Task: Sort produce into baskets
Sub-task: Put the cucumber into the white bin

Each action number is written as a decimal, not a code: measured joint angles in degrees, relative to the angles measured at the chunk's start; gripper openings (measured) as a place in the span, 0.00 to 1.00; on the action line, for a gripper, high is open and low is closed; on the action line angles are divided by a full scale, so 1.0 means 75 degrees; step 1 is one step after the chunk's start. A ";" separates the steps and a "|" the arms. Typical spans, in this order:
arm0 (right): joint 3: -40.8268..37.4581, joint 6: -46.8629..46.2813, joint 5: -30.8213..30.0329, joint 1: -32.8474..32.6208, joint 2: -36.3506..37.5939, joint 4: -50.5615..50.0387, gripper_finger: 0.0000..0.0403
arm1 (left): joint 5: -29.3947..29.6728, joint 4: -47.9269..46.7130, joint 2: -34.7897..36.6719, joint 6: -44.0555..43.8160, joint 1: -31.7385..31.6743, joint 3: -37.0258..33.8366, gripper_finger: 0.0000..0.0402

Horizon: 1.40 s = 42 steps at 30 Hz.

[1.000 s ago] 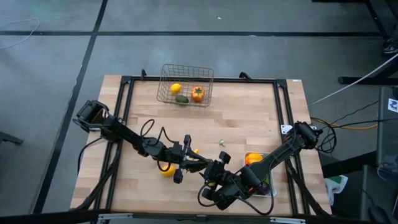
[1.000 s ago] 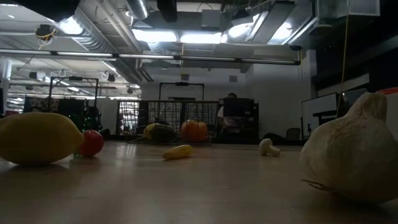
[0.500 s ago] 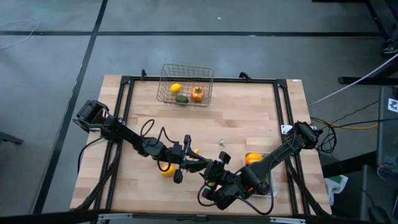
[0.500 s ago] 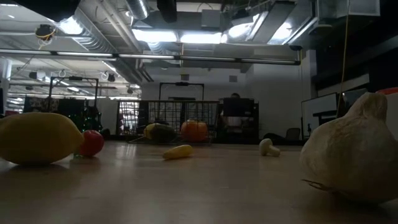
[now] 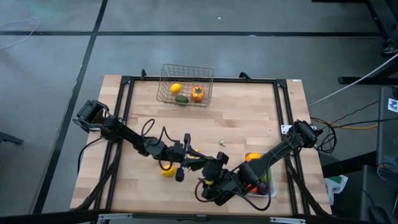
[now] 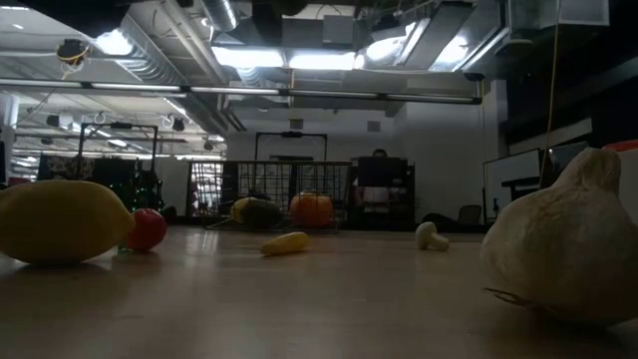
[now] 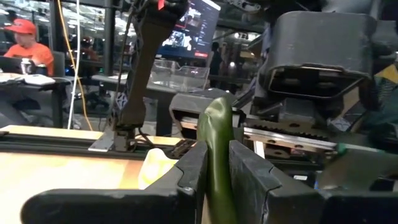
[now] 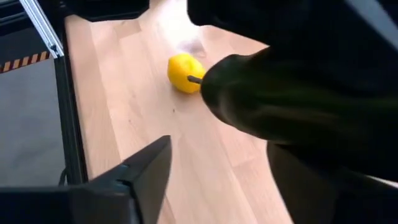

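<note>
Green, smooth plastic toy pepper (image 7: 217,149) sits pinched in the left gripper (image 7: 216,169); rigid, light, slippery: grip mid-body. Right gripper (image 8: 214,165) gapes, empty.

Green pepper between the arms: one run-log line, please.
left tool: shut on green pepper | right tool: open beside green pepper | lemon: on table

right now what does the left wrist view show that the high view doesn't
Only the left wrist view: a green pepper clamped in the shut jaws of the left gripper, and a person at a desk beyond. Only the high view: the wire basket holding an orange pepper, and a lemon loose on the boards. Both: the wooden table.
</note>
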<state>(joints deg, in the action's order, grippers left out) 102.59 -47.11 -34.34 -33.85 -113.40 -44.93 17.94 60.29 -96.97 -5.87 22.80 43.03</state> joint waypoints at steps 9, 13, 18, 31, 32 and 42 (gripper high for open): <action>0.0003 -0.0476 0.0646 -0.0060 0.0012 -0.0068 0.83 | -0.0099 -0.0067 -0.0003 -0.0003 -0.0075 0.0003 0.14; 0.0003 -0.0872 0.0335 -0.0244 0.0242 -0.0546 0.84 | -0.0126 -0.0031 -0.0003 -0.0005 -0.0112 0.0015 0.14; 0.0003 -0.1577 -0.0498 -0.0672 0.0781 -0.1712 0.84 | -0.0105 0.0012 -0.0003 -0.0006 -0.0112 0.0015 0.14; -0.0499 -0.3601 -0.3693 -0.2109 0.1067 -0.2944 0.84 | 0.0183 0.0554 0.0003 -0.0053 -0.0118 0.0015 0.14; -0.0618 -0.3747 -0.3819 -0.2142 0.1061 -0.2943 0.84 | 0.0185 0.0669 0.0003 -0.0019 -0.0118 0.0015 0.14; -0.1885 -0.5103 -0.4431 -0.2086 0.1146 -0.2741 0.80 | 0.0184 0.0786 0.0006 0.0432 -0.0247 0.0354 0.14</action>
<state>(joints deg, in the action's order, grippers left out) 88.45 -85.38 -67.58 -49.49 -104.81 -65.49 19.32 66.18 -96.92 -2.63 20.94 45.68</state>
